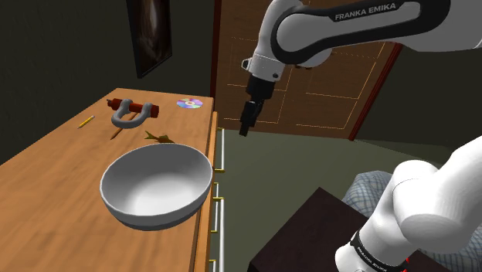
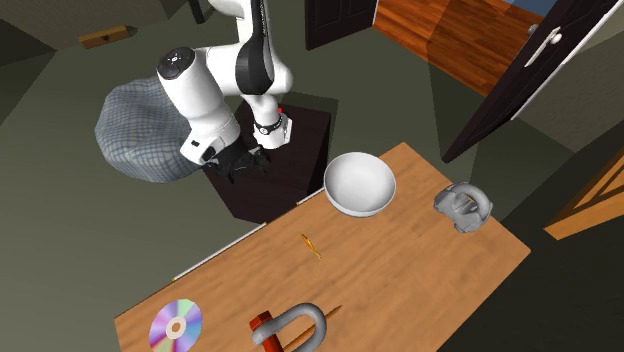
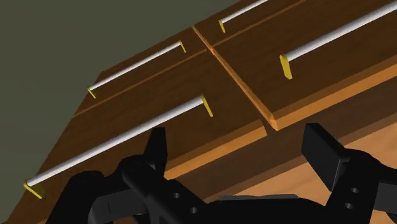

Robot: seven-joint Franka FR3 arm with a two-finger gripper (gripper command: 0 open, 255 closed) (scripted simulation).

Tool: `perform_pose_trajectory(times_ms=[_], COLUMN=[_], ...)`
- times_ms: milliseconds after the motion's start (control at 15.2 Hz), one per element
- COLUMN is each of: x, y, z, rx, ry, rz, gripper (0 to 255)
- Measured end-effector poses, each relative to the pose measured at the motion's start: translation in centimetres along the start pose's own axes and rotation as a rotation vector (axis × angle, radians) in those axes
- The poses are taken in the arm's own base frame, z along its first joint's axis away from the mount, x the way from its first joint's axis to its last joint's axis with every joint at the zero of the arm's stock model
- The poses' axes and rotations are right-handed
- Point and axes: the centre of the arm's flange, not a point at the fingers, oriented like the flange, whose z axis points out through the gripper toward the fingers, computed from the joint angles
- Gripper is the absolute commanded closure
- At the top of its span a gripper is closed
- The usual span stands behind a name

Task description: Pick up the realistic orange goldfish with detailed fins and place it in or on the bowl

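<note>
The goldfish is small and dull orange. It lies on the wooden cabinet, close to the front edge where the drawers are. It sits between the bowl and a grey shackle with a red pin, and touches neither. The white bowl stands upright near that same front edge. Past the shackle a shiny disc lies in a front corner, and a pencil lies toward the back edge. Near the opposite end of the top rests a grey lump.

The gripper hangs off the cabinet, out over the floor beyond the front edge, well apart from the goldfish. Its fingers stand wide apart with nothing between them. In the wrist view they face the drawer fronts and their silver bar handles.
</note>
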Motion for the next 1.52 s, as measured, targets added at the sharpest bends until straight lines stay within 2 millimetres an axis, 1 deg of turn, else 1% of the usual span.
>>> perform_pose_trajectory(times_ms=[132, 198, 264, 462, 726, 858, 1056, 1122, 1254, 1518], x=[2.2, 3.2, 4.3, 6.9, 10.4, 12.4, 14.9, 15.6, 16.3, 17.1], y=[-1.0, -1.5, -1.9, -3.8, -6.4, -7.9, -10.2, -10.9, -11.6, -11.9], z=[0.3, 0.2, 0.6, 1.3, 1.6, 1.7, 1.8, 2.0, 2.6, 4.4], rx=[0.003, 0.004, 0.005, 0.009, 0.014, 0.017, 0.021, 0.022, 0.023, 0.023], ry=[0.027, 0.040, 0.053, 0.092, 0.146, 0.172, 0.211, 0.224, 0.234, 0.237], rz=[-0.043, -0.064, -0.086, -0.150, -0.235, -0.278, -0.342, -0.362, -0.377, -0.382], gripper=[0, 0, 0, 0, 0, 0, 0, 0, 0, 0])
